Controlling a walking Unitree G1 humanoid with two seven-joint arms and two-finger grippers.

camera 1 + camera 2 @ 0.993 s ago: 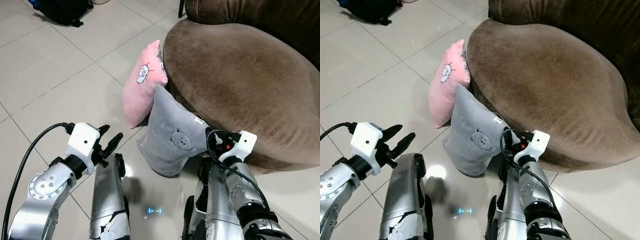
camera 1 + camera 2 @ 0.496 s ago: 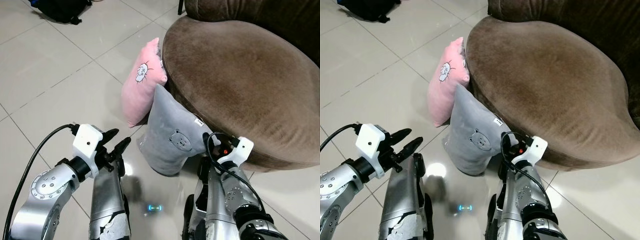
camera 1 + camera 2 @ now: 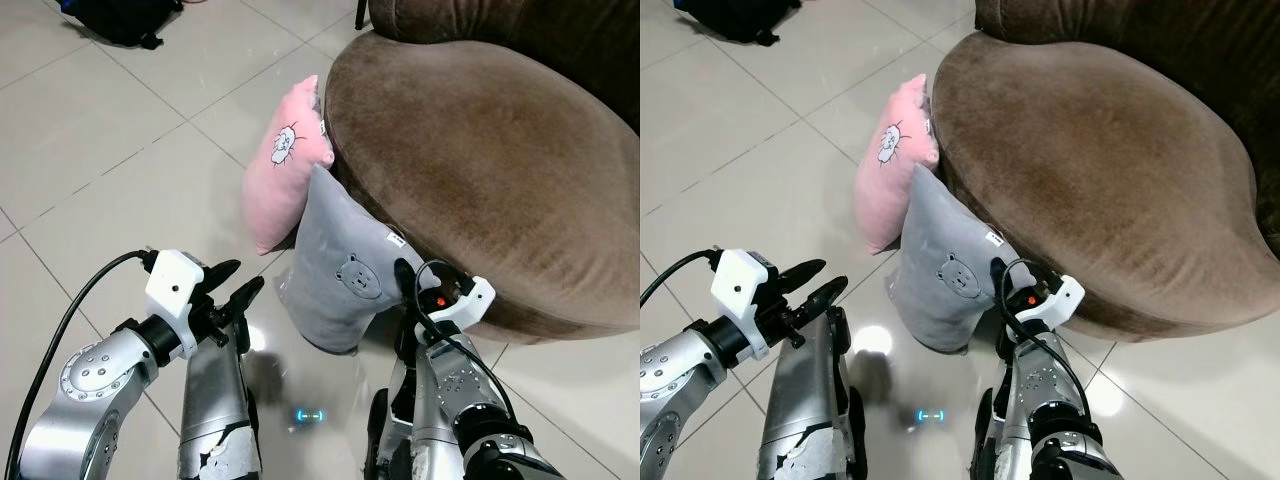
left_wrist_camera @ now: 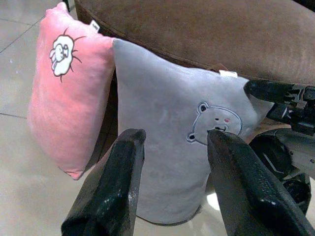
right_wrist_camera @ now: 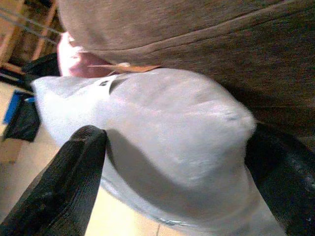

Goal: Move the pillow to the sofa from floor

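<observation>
A grey pillow (image 3: 345,270) with a bear face stands on the tiled floor, leaning against the round brown sofa seat (image 3: 490,150). A pink pillow (image 3: 285,165) leans on the sofa just behind it. My right gripper (image 5: 172,167) is open, and its fingers (image 5: 64,187) straddle the grey pillow's upper corner beside the sofa; one finger (image 3: 404,270) shows against the pillow's right edge. My left gripper (image 3: 235,285) is open, held short of the grey pillow on its left side, pointing at it, with nothing between its fingers (image 4: 115,182).
A black bag (image 3: 125,20) lies on the floor at the far left. My own silver legs (image 3: 215,400) stand just below the pillows. Open tiled floor (image 3: 110,170) stretches to the left. The sofa back (image 3: 520,25) rises at the top right.
My right gripper has pushed forward, so its fingers now sit on either side of the grey pillow's corner. My left gripper moved slightly toward the pillow, then held still.
</observation>
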